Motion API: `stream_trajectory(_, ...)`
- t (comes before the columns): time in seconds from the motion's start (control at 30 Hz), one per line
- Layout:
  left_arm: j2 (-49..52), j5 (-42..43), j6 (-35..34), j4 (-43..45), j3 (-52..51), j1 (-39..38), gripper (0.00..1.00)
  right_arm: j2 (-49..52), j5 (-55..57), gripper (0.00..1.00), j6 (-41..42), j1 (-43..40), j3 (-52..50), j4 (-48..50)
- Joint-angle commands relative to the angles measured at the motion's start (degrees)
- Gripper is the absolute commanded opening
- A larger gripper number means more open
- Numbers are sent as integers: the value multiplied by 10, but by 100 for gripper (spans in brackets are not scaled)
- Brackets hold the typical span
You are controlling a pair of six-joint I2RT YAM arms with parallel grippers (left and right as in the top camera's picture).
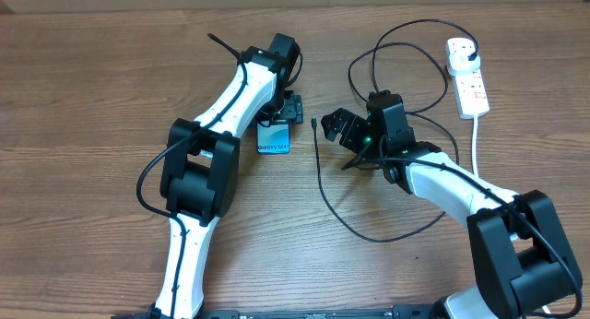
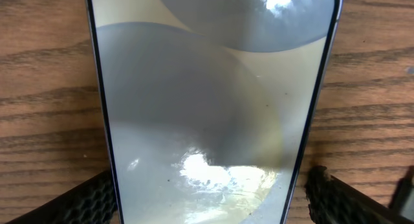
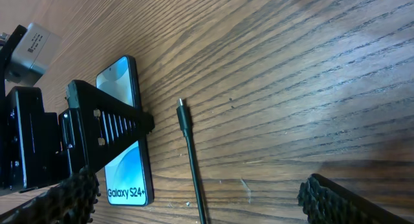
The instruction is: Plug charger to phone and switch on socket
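The phone (image 1: 274,141) lies flat on the wooden table with its light-blue "Galaxy S24+" screen up. My left gripper (image 1: 282,116) is down over its far end, open, with a finger on each side of it. In the left wrist view the phone (image 2: 207,120) fills the space between the fingers (image 2: 210,199), with a small gap on the right. The charger cable (image 1: 317,167) lies just right of the phone, and its tip (image 3: 183,114) rests on the table. My right gripper (image 1: 335,125) is open and empty above the cable (image 3: 200,201). The phone also shows in the right wrist view (image 3: 126,175).
The white socket strip (image 1: 467,79) lies at the far right with the charger's white plug (image 1: 471,50) in its far end. Its thick white cord (image 1: 476,139) runs toward the front. The black cable loops over the table behind and in front of my right arm.
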Motion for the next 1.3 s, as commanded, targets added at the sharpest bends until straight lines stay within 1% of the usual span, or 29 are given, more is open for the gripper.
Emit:
stream_trajectory(0.0,51,-25,-17,6,-32,-4,88,-10,8,100,-1,-2,9,3)
stream_trajectory(0.17,51,-25,-17,6,-32,-4,80,-10,8,100,-1,-2,9,3)
stream_trajectory(0.47,51,-25,-17,6,-32,-4,79,-10,8,100,-1,-2,9,3)
stream_trajectory(0.67,51,-25,-17,6,-32,-4,73,-10,8,100,-1,-2,9,3)
stream_trajectory(1.27,51,-25,-16,4,-32,-4,72,-10,8,100,-1,-2,9,3)
